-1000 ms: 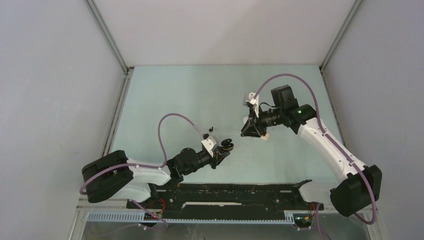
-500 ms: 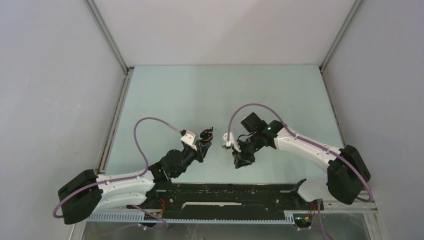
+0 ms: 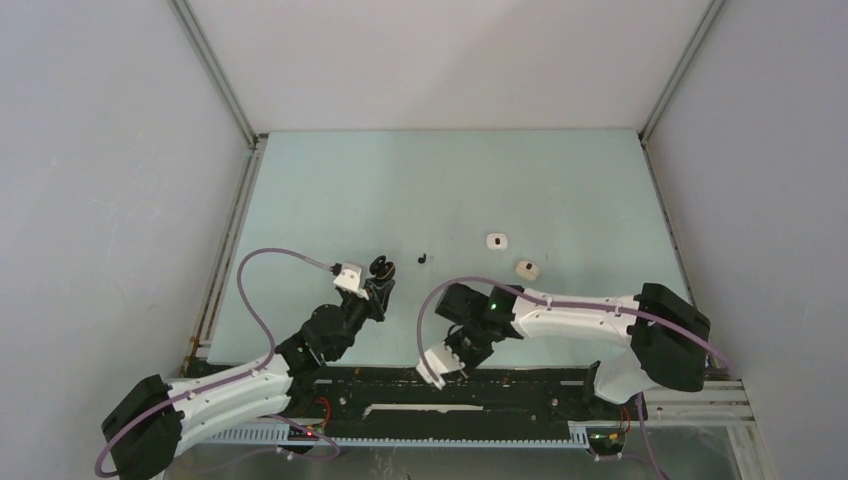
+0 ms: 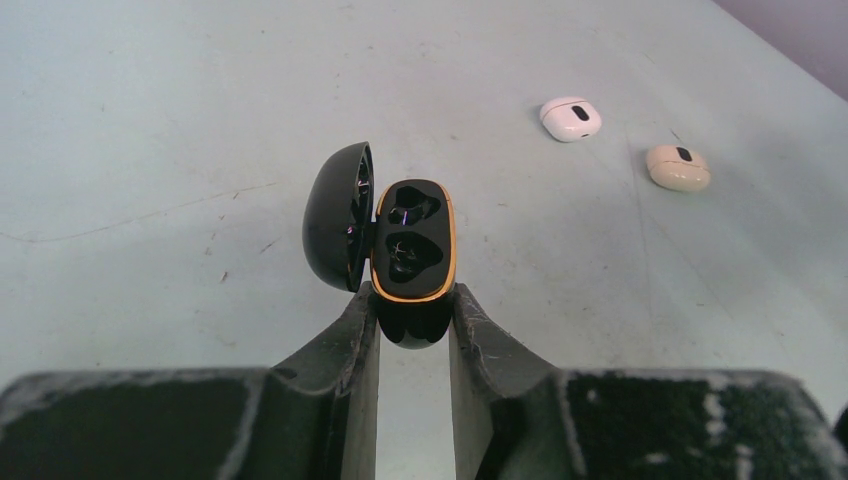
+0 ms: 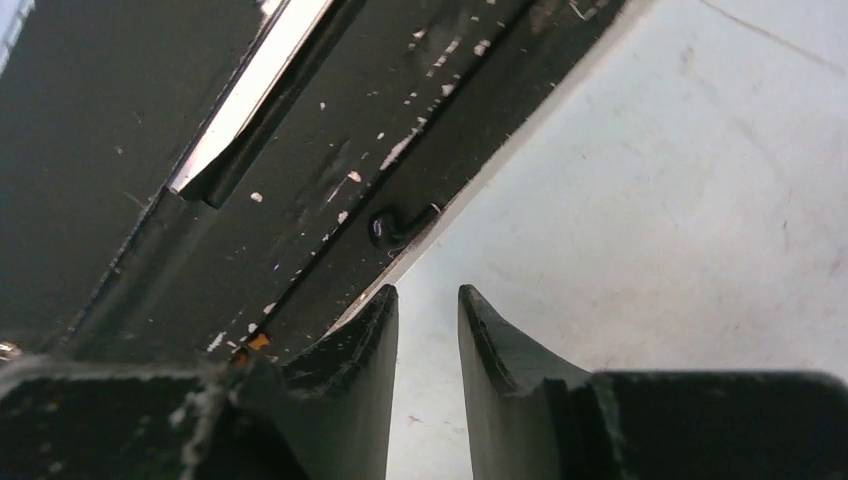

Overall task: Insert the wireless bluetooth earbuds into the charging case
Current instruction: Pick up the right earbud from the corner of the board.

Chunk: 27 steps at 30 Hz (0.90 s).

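Note:
My left gripper (image 3: 382, 272) (image 4: 412, 300) is shut on a black charging case (image 4: 413, 245) with a gold rim. The case's lid (image 4: 338, 215) hangs open to the left, and its two wells look dark and empty. A tiny black earbud (image 3: 422, 258) lies on the table just right of the case. Another black earbud (image 5: 400, 228) lies on the edge of the black front rail, just ahead of my right gripper (image 5: 425, 295) (image 3: 452, 368). The right gripper's jaws stand a little apart with nothing between them.
A white oval pod (image 3: 497, 241) (image 4: 571, 118) and a beige oval pod (image 3: 527, 269) (image 4: 678, 167) lie on the pale green table (image 3: 400, 190), right of centre. The black rail (image 3: 500, 380) runs along the near edge. Grey walls enclose the table.
My right arm has swung from the beige pod at mid-table down to the near rail. My left arm has carried the open case leftward.

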Motion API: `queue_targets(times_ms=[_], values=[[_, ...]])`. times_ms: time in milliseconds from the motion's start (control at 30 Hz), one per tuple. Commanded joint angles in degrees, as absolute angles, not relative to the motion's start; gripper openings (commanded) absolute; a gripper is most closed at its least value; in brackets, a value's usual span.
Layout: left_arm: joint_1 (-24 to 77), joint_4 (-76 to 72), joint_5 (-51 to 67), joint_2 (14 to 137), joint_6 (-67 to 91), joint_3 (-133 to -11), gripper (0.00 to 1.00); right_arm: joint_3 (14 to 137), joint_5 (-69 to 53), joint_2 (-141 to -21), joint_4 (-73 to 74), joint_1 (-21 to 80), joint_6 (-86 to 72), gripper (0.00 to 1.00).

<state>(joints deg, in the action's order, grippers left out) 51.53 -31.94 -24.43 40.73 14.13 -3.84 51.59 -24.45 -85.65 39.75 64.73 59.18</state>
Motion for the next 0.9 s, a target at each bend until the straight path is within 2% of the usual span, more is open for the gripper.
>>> queue_targets(times_ms=[0,300,633,867], values=[[50.28,-32.35,-24.99,39.7,14.84,-3.78,0.02,50.06,-16.83,-84.61,37.03,69.32,69.29,0.32],[50.19,-32.36,-24.84,38.95,15.38,-3.0,0.02,48.2,-9.42,-91.4,35.42,77.35,76.92,0.41],[50.1,-32.34,-24.48,39.9,15.21,-3.57,0.02,47.81,-9.67,-92.78,37.0,79.82,78.27,0.38],[50.09,-32.34,-24.21,39.47,15.28,-3.52,0.01,45.21,-4.98,-95.61,33.09,82.87,79.71,0.34]])
